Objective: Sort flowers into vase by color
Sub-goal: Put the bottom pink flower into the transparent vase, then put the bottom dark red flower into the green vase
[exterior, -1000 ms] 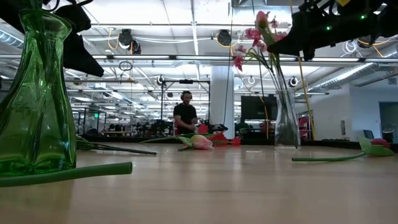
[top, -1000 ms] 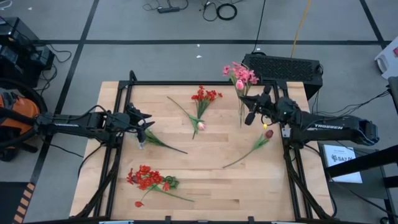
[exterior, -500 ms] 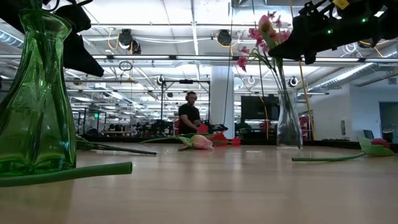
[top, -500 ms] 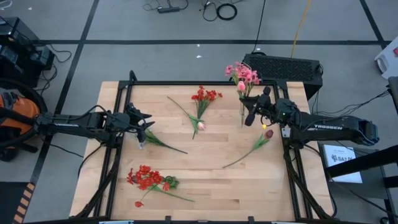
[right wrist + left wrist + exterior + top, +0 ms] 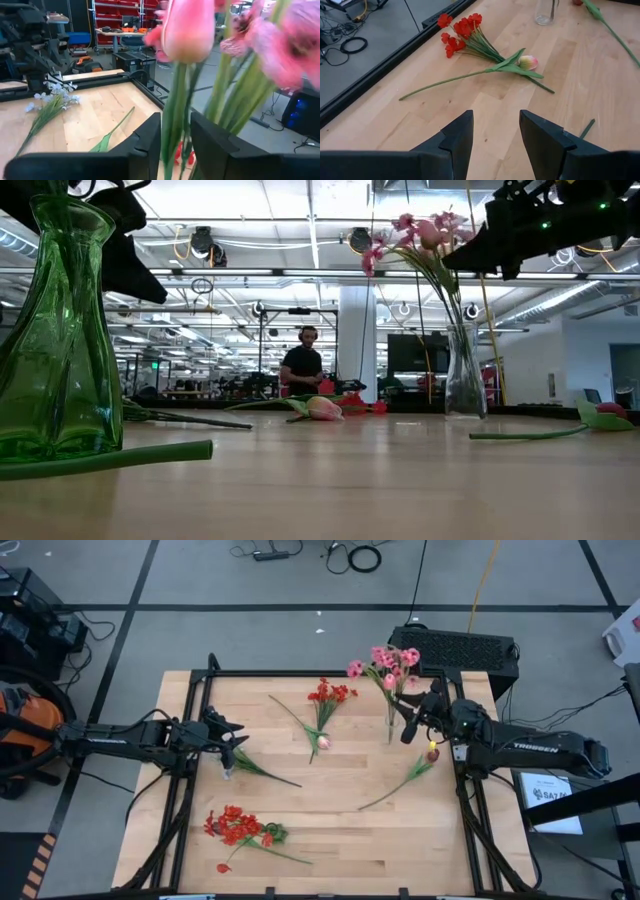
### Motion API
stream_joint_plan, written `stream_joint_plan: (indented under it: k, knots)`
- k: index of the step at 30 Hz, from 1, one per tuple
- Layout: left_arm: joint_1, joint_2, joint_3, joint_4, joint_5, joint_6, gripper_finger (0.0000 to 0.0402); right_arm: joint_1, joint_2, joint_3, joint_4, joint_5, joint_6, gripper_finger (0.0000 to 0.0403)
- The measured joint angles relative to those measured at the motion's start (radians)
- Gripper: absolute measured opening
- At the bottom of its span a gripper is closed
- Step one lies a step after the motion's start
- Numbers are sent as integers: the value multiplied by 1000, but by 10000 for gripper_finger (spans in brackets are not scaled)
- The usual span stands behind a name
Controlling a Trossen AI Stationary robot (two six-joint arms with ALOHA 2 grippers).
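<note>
The right gripper (image 5: 408, 716) is opening to let go of the pink tulip (image 5: 186, 27) stem, leaving it among the pink blooms (image 5: 385, 661) in the clear vase (image 5: 464, 382). The left gripper (image 5: 495, 132) is waiting half open beside the green vase (image 5: 55, 340).

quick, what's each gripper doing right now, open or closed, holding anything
Left gripper: open, holding nothing, above the table.
Right gripper: opening, letting go of the pink flowers, whose stems stand in the clear vase.
</note>
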Motion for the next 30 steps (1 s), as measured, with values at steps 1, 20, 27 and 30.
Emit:
stream_joint_plan:
  k: [1,20,27,30]
  knots:
    - [0,0,0,0,0,0,168,0,-13,0,-10,0,6,98]
    - [0,0,0,0,-2,1,168,17,-122,334,-581,0,78,98]
    - [0,0,0,0,-3,-114,168,17,-120,399,-739,-1,283,58]
    - [0,0,0,-1,-3,-152,168,17,-119,400,-800,-5,409,31]
